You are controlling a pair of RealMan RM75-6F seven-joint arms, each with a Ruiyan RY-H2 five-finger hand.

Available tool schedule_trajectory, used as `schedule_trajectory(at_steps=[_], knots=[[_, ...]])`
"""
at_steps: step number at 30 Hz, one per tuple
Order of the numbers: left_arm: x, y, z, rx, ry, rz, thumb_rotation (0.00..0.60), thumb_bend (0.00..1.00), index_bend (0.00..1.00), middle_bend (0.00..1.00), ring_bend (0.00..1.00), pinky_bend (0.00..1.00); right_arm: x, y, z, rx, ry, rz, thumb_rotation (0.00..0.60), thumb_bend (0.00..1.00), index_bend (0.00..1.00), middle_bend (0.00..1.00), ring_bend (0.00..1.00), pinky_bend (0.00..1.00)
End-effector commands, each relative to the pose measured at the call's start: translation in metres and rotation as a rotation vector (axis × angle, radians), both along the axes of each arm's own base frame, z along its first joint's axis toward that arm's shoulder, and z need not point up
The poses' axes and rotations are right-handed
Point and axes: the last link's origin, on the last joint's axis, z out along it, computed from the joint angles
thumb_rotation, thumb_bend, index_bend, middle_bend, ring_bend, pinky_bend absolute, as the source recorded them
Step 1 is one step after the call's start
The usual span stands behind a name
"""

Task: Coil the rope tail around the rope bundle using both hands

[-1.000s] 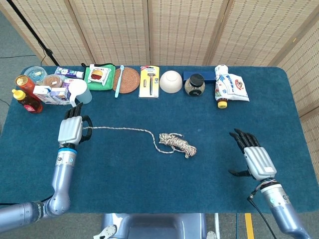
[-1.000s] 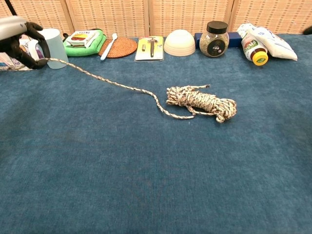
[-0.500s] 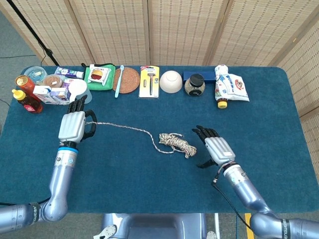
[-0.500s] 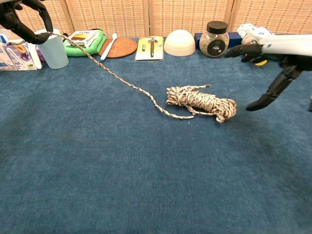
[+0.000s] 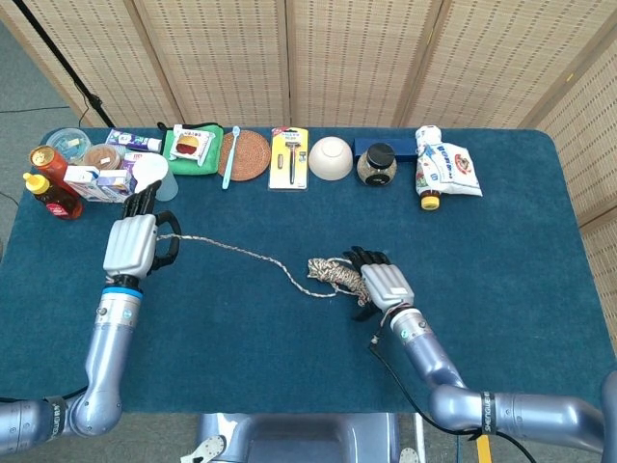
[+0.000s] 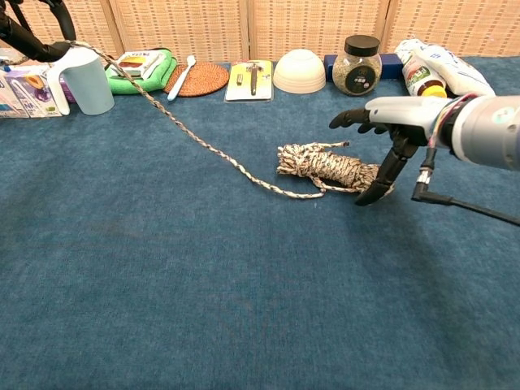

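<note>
The speckled rope bundle (image 5: pixel 333 273) (image 6: pixel 325 165) lies at the middle of the blue table. Its tail (image 5: pixel 241 253) (image 6: pixel 187 134) runs up and to the left, lifted off the cloth. My left hand (image 5: pixel 133 243) (image 6: pixel 28 36) grips the end of that tail, raised near the white cup. My right hand (image 5: pixel 383 284) (image 6: pixel 394 122) hovers over the bundle's right end with its fingers spread. Its thumb points down beside the bundle's right tip, and the hand holds nothing.
A white cup (image 6: pixel 85 77), cartons and sauce bottles (image 5: pixel 48 183) crowd the back left by my left hand. Along the back edge stand a green pack, a woven coaster, a razor pack (image 5: pixel 288 156), a bowl (image 5: pixel 330 157), a jar (image 5: pixel 377 164) and a white bag (image 5: pixel 445 164).
My right hand has swept left from the right side of the table to the bundle's right end. My left hand has risen slightly, lifting the tail more.
</note>
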Motion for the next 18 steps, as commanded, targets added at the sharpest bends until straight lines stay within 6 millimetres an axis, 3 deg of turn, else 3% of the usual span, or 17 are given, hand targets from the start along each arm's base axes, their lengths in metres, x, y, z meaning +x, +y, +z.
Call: schedule_trajectory(at_steps=[1,9,18], knots=[[-0.001,-0.001,0.004,0.005,-0.007,-0.002,0.600,0.45,0.57,0.00,0.00,0.00,-0.003,-0.007,-0.009,-0.001,0.042,-0.011,0.600,0.00,0.00,0.00,0.00,0.00],[-0.004,-0.002,0.017,0.030,-0.013,-0.009,0.600,0.45,0.57,0.00,0.00,0.00,-0.006,-0.013,-0.015,-0.024,0.068,-0.021,0.600,0.00,0.06,0.00,0.00,0.00],[-0.009,-0.002,0.018,0.028,-0.017,0.002,0.600,0.45,0.57,0.00,0.00,0.00,0.000,-0.012,-0.023,-0.036,0.055,0.003,0.600,0.00,0.17,0.10,0.00,0.02]])
